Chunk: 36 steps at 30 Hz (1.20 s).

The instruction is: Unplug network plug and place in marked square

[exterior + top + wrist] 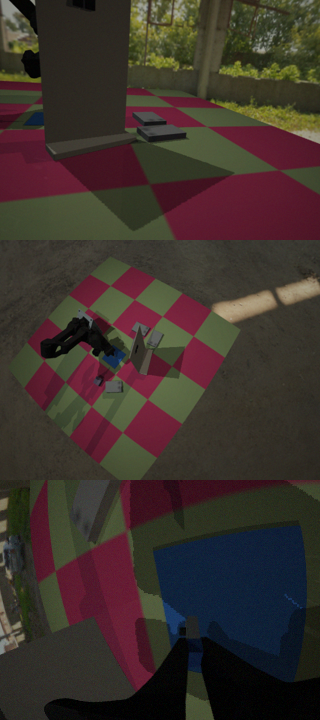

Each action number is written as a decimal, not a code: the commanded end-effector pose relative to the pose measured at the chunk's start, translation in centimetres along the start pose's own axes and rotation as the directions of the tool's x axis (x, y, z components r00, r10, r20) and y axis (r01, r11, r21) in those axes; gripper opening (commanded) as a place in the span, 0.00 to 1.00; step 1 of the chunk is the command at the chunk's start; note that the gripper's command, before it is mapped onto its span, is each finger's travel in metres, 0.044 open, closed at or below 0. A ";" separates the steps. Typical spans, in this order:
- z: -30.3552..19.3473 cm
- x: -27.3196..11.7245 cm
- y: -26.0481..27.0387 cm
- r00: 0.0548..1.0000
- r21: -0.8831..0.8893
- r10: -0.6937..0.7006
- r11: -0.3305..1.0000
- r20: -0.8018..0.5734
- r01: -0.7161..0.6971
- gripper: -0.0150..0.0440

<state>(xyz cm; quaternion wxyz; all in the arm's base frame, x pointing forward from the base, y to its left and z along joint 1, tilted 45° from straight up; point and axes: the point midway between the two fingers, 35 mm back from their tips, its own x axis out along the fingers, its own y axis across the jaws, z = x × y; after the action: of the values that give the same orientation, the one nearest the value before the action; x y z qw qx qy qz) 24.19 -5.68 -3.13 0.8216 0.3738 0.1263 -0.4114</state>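
Checkered mat (165, 405) (258, 201) (107, 575) underlies a blue square (109, 358) (34, 119) (230, 575); weedy ground (279, 116) borders a wall (258, 89).

One upright panel (140, 353) (85, 77) (55, 670), three flat grey blocks (113, 386) (161, 132) (92, 510), one small cube (98, 380), one blue square (109, 359) (35, 119) (235, 590)

Dim brown ground (245, 407), low concrete wall (160, 77), pillar (210, 46), leafy trees (168, 38), sunlit patch (245, 305)

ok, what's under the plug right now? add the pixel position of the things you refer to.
Below the plug (192, 627), the wrist view shows the blue square (109, 360) (35, 119) (235, 580). The patch directly behind the plug and the gripper's fingers (113, 355) is covered; contact can't be judged.
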 end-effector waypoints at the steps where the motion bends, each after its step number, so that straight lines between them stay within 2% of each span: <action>1: -0.1 0.1 -0.2 1.000 -0.009 -0.003 1.000 -0.003 0.003 0.25; 36: 0.3 1.2 -1.4 1.000 -0.013 0.002 1.000 0.002 -0.002 0.25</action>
<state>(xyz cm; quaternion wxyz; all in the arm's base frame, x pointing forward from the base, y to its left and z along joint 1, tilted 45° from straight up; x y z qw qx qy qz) 23.98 -7.00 -4.07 0.8236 0.3715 0.1237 -0.4102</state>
